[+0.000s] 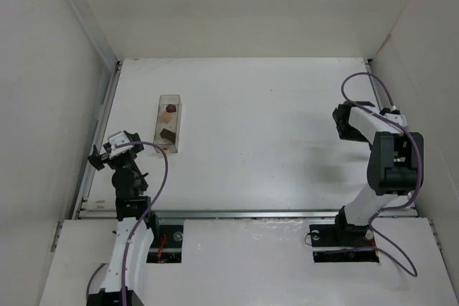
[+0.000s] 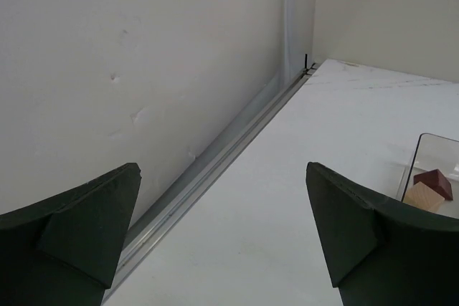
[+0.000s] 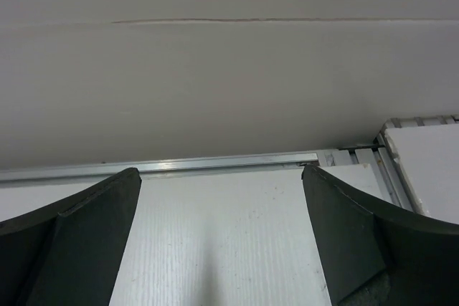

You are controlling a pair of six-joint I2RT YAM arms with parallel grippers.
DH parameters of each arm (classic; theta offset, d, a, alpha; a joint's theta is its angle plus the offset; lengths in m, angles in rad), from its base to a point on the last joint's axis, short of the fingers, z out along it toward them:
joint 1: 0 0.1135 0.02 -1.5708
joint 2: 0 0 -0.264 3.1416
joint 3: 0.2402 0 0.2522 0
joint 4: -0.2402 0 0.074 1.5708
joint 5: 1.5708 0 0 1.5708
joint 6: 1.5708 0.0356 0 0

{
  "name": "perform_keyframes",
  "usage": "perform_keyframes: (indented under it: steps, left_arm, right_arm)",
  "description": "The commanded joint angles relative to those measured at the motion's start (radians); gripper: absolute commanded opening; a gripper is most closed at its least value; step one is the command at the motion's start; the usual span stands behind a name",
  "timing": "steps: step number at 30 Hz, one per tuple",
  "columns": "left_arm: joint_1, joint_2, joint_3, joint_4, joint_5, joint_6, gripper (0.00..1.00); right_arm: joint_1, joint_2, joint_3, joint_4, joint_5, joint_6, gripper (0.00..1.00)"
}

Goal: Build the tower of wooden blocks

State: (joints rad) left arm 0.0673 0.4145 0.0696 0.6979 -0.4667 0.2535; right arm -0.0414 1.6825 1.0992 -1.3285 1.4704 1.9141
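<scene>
On a matte white table [image 1: 272,120] walled in by pale panels, a clear rectangular plastic box [image 1: 169,122] is seen at the left, its long axis running from the arms toward the far wall. The three wooden blocks are held inside it, unstacked. The maroon pointed piece [image 1: 172,108] lies farthest away. The pale tan cube [image 1: 169,116] is set just beside it. The dark brown block [image 1: 168,135] is apart from them, nearer the arms. Which way the maroon point faces cannot be made out.

The left gripper [image 2: 222,170] is held near the box's near end, beside the aluminium rail [image 2: 244,123] at the table's left edge, its dark wedge-shaped jaws spread wide on nothing. The right gripper [image 3: 220,172] is likewise spread and empty, well apart at the right edge. Broad bare tabletop is left between them.
</scene>
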Motion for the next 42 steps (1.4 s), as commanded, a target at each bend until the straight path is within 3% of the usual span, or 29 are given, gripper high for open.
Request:
perform_keyframes:
  steps: [1, 7, 8, 9, 10, 11, 12, 14, 15, 16, 17, 19, 23, 25, 28, 30, 38, 42]
  left_arm:
    - [0.002, -0.011, -0.011, 0.035, 0.011, 0.001, 1.0]
    - [0.002, -0.002, -0.011, 0.057, 0.049, 0.032, 1.0]
    - [0.002, 0.016, 0.025, 0.013, 0.095, 0.056, 1.0]
    - [0.002, 0.017, 0.073, -0.053, 0.26, 0.097, 1.0]
    - [0.002, 0.029, 0.134, -0.23, 0.377, 0.219, 1.0]
    - [0.002, 0.046, 0.277, -0.314, 0.469, 0.242, 1.0]
    - [0.002, 0.119, 0.353, -0.371, 0.553, 0.196, 1.0]
    - [0.002, 0.234, 0.585, -0.514, 0.572, 0.115, 1.0]
    - [0.002, 0.373, 0.66, -0.581, 0.588, 0.115, 1.0]
    - [0.002, 0.439, 0.727, -0.639, 0.588, 0.134, 1.0]
    - [-0.023, 0.499, 0.786, -0.758, 0.561, 0.148, 1.0]
    - [-0.041, 0.651, 0.93, -0.892, 0.595, 0.237, 1.0]
    - [-0.032, 0.916, 1.143, -1.099, 0.637, 0.141, 1.0]
    - [-0.032, 1.089, 1.289, -1.211, 0.681, 0.113, 1.0]
    - [-0.043, 1.228, 1.415, -1.278, 0.665, 0.005, 0.88]
    - [-0.043, 1.299, 1.415, -1.278, 0.625, -0.026, 0.75]
    - [-0.043, 1.405, 1.383, -1.223, 0.591, -0.068, 0.64]
    - [-0.043, 1.426, 1.354, -1.213, 0.544, -0.079, 0.37]
  right_arm:
    - [0.021, -0.041, 0.063, -0.055, 0.125, -0.059, 1.0]
    - [0.128, -0.072, 0.236, -0.055, 0.191, -0.331, 1.0]
    - [0.15, -0.072, 0.264, -0.055, 0.2, -0.352, 1.0]
    - [0.175, -0.061, 0.298, -0.055, 0.171, -0.389, 1.0]
    - [0.23, -0.061, 0.386, -0.055, 0.144, -0.429, 1.0]
    - [0.257, -0.022, 0.437, -0.055, 0.114, -0.481, 1.0]
    - [0.287, 0.006, 0.492, -0.055, 0.073, -0.61, 1.0]
    - [0.377, 0.061, 0.595, 0.148, 0.035, -0.914, 1.0]
    - [0.399, 0.08, 0.584, 0.642, -0.187, -1.552, 1.0]
    - [0.409, 0.056, 0.532, 0.801, -0.47, -1.804, 1.0]
    - [0.419, 0.022, 0.448, 0.878, -0.683, -1.869, 0.97]
    - [0.431, -0.046, 0.418, 0.986, -0.935, -1.766, 0.98]
    - [0.44, 0.003, 0.455, 0.976, -1.122, -1.689, 0.98]
    - [0.451, 0.07, 0.51, 0.924, -1.104, -1.689, 0.98]
    - [0.475, 0.097, 0.513, 0.867, -1.082, -1.689, 0.98]
    - [0.491, 0.097, 0.476, 0.88, -1.067, -1.676, 0.98]
    - [0.514, 0.051, 0.338, 0.917, -1.067, -1.656, 1.0]
    - [0.514, 0.051, 0.338, 0.917, -1.056, -1.656, 1.0]
